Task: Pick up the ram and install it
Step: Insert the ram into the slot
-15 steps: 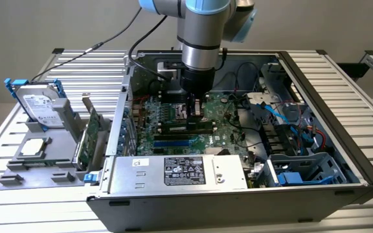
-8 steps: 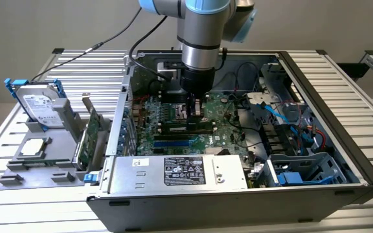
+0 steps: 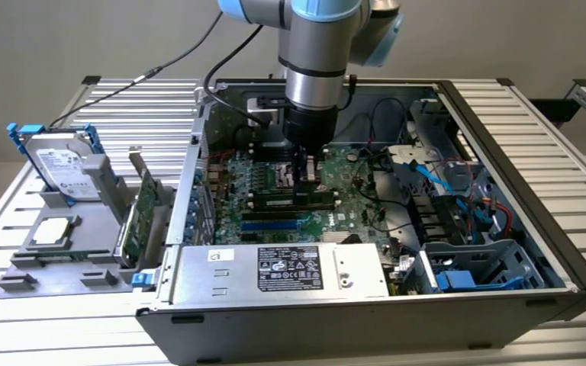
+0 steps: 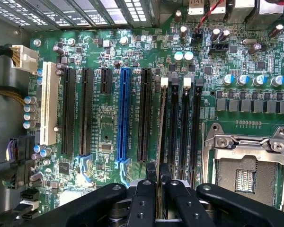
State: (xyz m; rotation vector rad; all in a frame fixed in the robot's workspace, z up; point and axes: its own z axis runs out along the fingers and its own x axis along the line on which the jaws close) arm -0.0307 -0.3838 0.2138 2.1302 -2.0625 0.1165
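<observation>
The ram [image 4: 160,127] shows edge-on in the wrist view as a slim strip running along the first of the black memory slots [image 4: 182,123] on the green motherboard [image 4: 104,123]. My gripper [image 4: 158,171] is shut on the ram near its middle, one black finger on each flat side. In the exterior view the gripper [image 3: 310,179] hangs straight down inside the open computer case [image 3: 497,191], just above the memory slots [image 3: 291,201]. Whether the ram sits in the slot or hovers just over it I cannot tell.
A silver hard drive [image 3: 59,164] and a green expansion card [image 3: 143,210] stand on a grey holder [image 3: 28,271] at the exterior view's left. A power supply [image 3: 283,271] fills the case front. The CPU socket [image 4: 246,165], blue slot [image 4: 124,113] and blue cables [image 3: 445,179] lie nearby.
</observation>
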